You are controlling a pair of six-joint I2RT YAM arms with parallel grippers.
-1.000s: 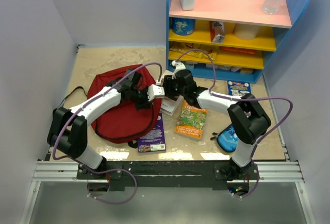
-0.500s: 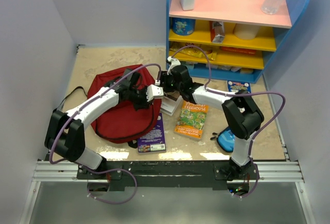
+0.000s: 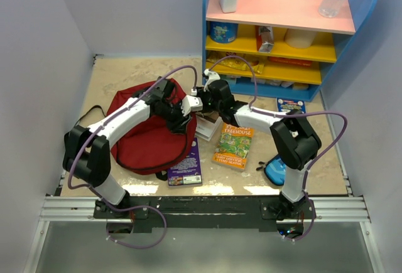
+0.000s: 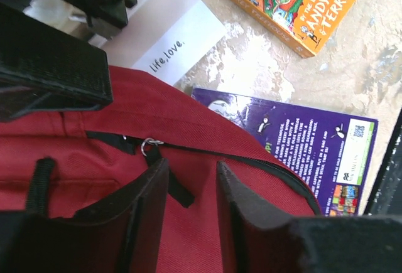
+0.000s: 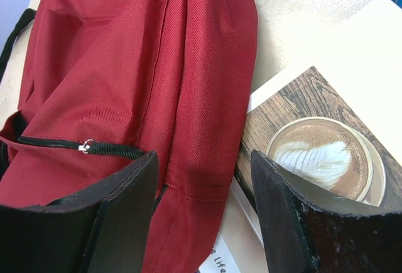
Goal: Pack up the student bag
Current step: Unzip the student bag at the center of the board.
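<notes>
The student bag (image 3: 147, 132) is a dark red backpack lying left of centre, its black zipper (image 4: 251, 161) closed where I see it. My left gripper (image 4: 190, 166) hovers open just over the red fabric. The black zipper pull strap (image 4: 174, 190) lies loose beside its left finger (image 4: 147, 216), not pinched. My right gripper (image 5: 202, 157) stands open above the bag's right edge (image 5: 207, 97) and a white book with a coffee-cup picture (image 5: 314, 154). From above, both grippers (image 3: 196, 103) meet at the bag's right side.
An orange Treehouse book (image 3: 232, 145) and a purple book (image 3: 185, 166) lie near the bag, the purple one partly under it. A blue zip pouch (image 3: 276, 169) sits front right, and a small blue book (image 3: 291, 107) by the blue and yellow shelf (image 3: 282, 34).
My left gripper went from shut to open, letting go of the zipper pull, and shifted slightly back. The right gripper moved toward the far left over the bag's edge and widened.
</notes>
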